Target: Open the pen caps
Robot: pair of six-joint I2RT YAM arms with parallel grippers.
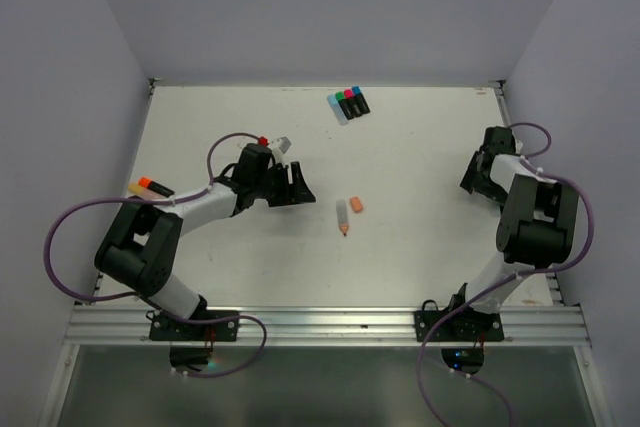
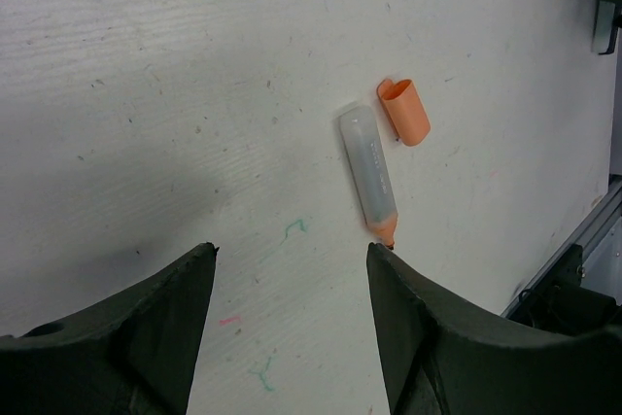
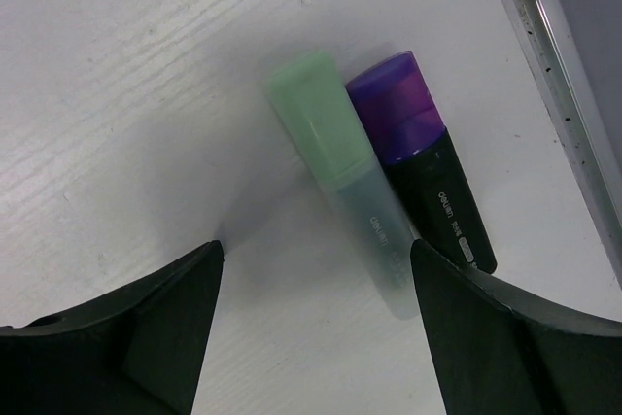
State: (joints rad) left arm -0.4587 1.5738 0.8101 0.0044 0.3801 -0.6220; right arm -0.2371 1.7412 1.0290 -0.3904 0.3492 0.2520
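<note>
An orange pen cap [image 2: 405, 112] lies off its pen, next to the translucent pale pen body [image 2: 369, 174] with its orange tip bare; both sit mid-table [image 1: 358, 205]. My left gripper [image 2: 292, 255] hovers open just left of them [image 1: 298, 191], nothing between its fingers. The pen's tip lies by the right finger. My right gripper [image 3: 318, 245] is open above the table at the right side [image 1: 476, 181]. Ahead of it lie a pale pen with a green cap [image 3: 316, 114] and a black pen with a purple cap [image 3: 397, 104], both capped. The green pen's body end lies near the right finger.
Several capped pens [image 1: 348, 104] lie side by side at the back of the table. A black pen with an orange cap [image 1: 150, 187] lies at the left edge. A red cable end sits on my left gripper. The metal rail [image 3: 544, 65] runs close beside the purple pen.
</note>
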